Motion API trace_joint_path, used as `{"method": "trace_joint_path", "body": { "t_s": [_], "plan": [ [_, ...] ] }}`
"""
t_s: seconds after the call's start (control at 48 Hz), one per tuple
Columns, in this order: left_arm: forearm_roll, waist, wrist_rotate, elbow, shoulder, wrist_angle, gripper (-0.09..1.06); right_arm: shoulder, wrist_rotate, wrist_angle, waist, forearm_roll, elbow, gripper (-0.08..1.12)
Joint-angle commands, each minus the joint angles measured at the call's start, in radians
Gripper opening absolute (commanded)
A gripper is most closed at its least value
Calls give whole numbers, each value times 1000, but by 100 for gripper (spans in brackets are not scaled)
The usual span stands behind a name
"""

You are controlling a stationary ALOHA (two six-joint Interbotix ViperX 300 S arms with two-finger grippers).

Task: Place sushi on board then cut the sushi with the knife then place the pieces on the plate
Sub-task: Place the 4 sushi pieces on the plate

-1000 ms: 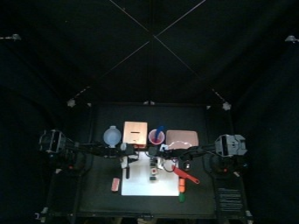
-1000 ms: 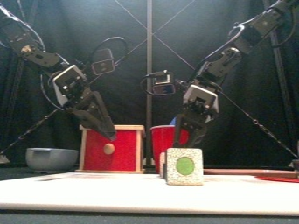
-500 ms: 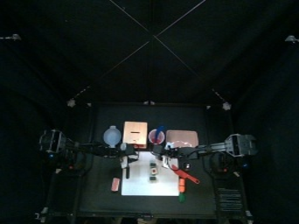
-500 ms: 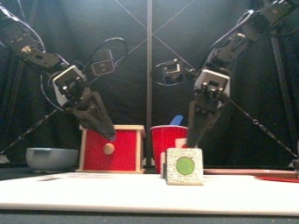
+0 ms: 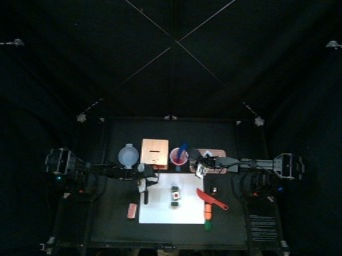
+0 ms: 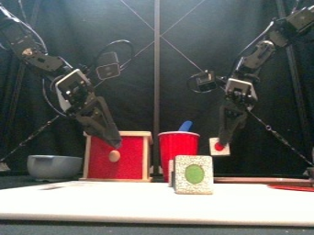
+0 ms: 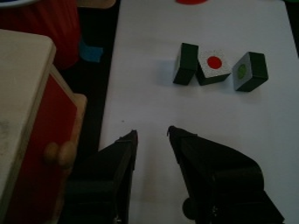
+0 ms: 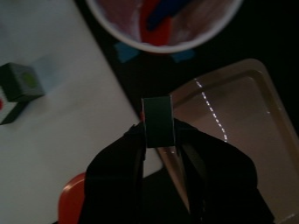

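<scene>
Right arm raised, sushi piece pinched!
Right gripper (image 8: 156, 131) clamps a sushi piece (image 6: 218, 144) over the pink tray's (image 8: 239, 114) edge; left gripper (image 7: 152, 134) hangs above the board (image 7: 176, 96), jaws apart.

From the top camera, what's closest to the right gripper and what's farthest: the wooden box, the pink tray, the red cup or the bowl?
From the right gripper, which holds a sushi piece:
1. pink tray, right next to it, back right.
2. red cup, left of the tray.
3. wooden box, further left.
4. blue-grey bowl, far left.
</scene>
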Motion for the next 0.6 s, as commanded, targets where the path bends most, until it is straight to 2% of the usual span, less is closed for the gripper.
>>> {"method": "trace_joint_path", "body": {
  "t_s": [0.021,0.167,0.354,0.5,0.604],
  "plan": [
    [-3,5,-2,-14,-3,-3,75,20,0,-5,-51,-18,-2,51],
    [-15,5,-2,-11,-3,-3,75,63,3,-20,-77,-21,-3,54],
    [-17,8,2,-12,-2,-3,75,106,3,-29,-109,-15,-2,71],
    [-17,8,0,-11,-2,-3,75,95,3,-20,-109,-18,-5,82],
    [-17,8,0,-12,-2,-3,75,63,3,6,-104,-8,-8,83]
  ]
}}
